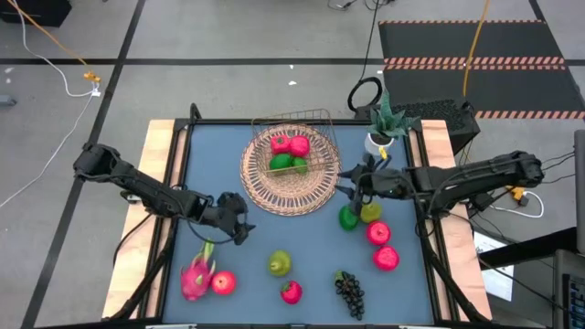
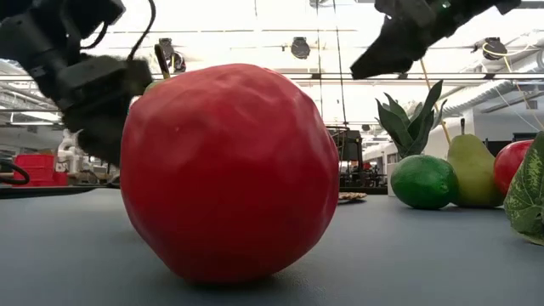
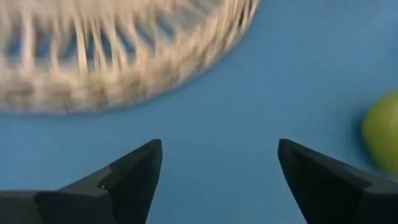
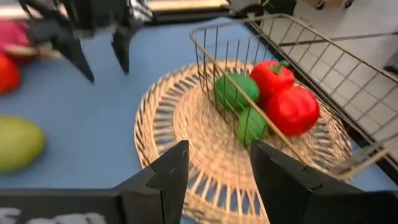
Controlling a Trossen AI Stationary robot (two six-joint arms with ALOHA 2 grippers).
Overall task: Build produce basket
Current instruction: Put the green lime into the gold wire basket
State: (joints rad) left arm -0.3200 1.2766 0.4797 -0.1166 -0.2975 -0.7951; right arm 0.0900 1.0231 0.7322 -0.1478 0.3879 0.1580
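- A blue table top holds a round wicker mat (image 1: 291,174), used here as the landmark; a small wire basket (image 1: 297,146) rests on the back half of the mat.
- Inside the basket lie two red fruits (image 1: 290,143) and two green limes (image 1: 287,164), touching one another.
- The left gripper (image 1: 239,228) hovers just off the mat's front-left edge, its two fingers spread wide with nothing between them; only bare table shows in the gap.
- The right gripper (image 1: 347,179) sits at the mat's right edge, fingers partly apart and empty, pointing towards the basket.
- Loose fruit waits in front of the mat: a yellow-green pear (image 1: 280,264), a strawberry (image 1: 291,292) and dark grapes (image 1: 348,292).
- Front-left of the mat lie a pink dragon fruit (image 1: 196,276) and a red apple (image 1: 223,282).
- To the mat's front-right sit a lime (image 1: 348,217), another pear (image 1: 370,212) and two red apples (image 1: 381,245).
- Judgement: the basket is partly filled and the step in hand looks like the left arm reaching for its next fruit.
- To do it well, lower the wide-open fingers squarely over one fruit, close gently so the round toy does not squirt away, and lift clear of the mat's rim before crossing to the basket.
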